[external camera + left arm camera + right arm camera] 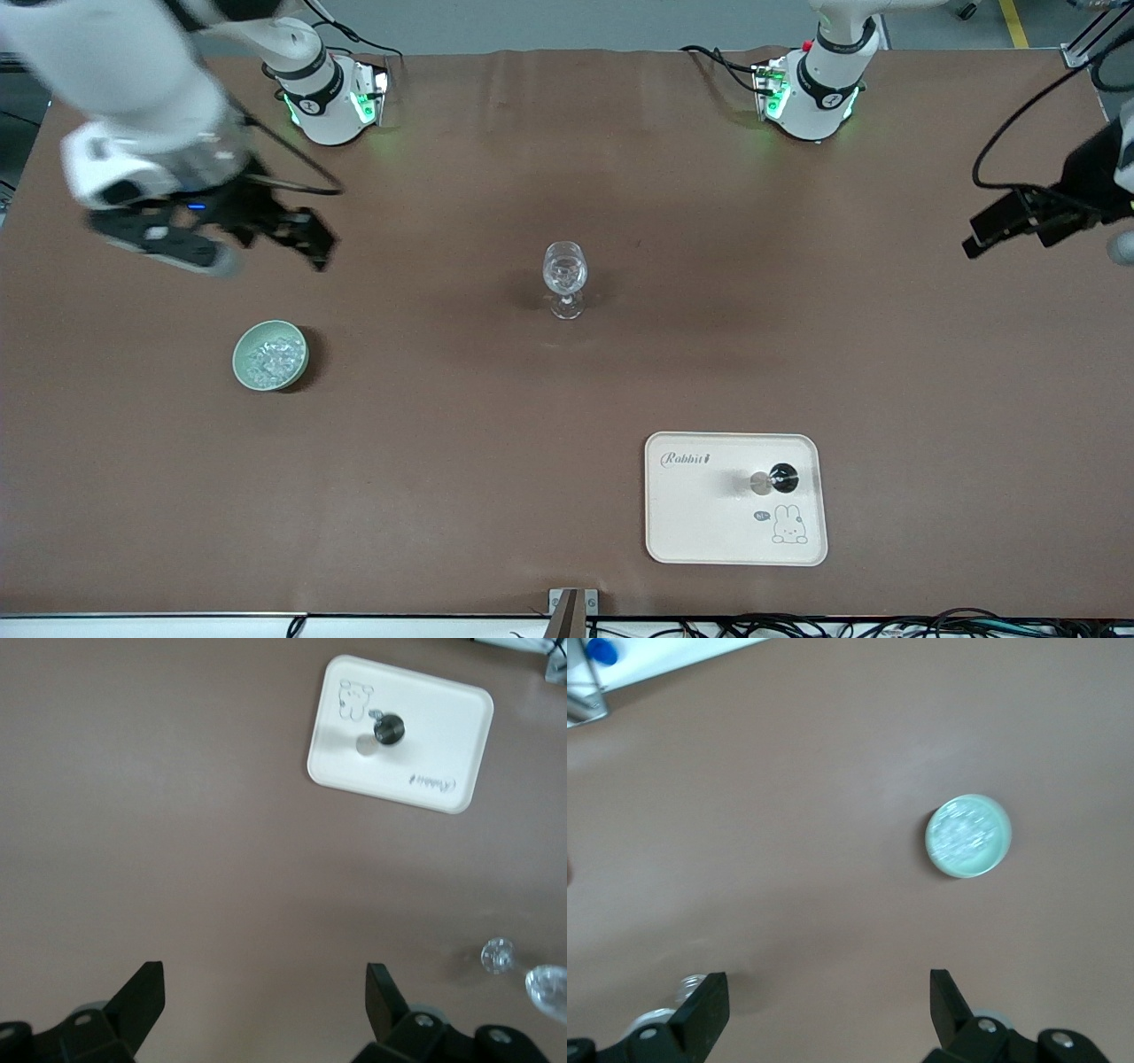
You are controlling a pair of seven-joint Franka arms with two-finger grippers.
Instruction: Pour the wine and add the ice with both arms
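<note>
Front view: the glass (564, 276) is standing mid-table; the bowl (270, 355) holding ice (268, 358) is sitting toward the right arm's end, the tray (735, 498) nearer the camera. The right gripper (297, 235) is hanging above the table near the bowl, the left gripper (1005, 226) over its own end.

Left wrist view: its fingers (142, 997) are standing apart, empty.

Right wrist view: its fingers (704, 1005) are spread wide, empty.
</note>
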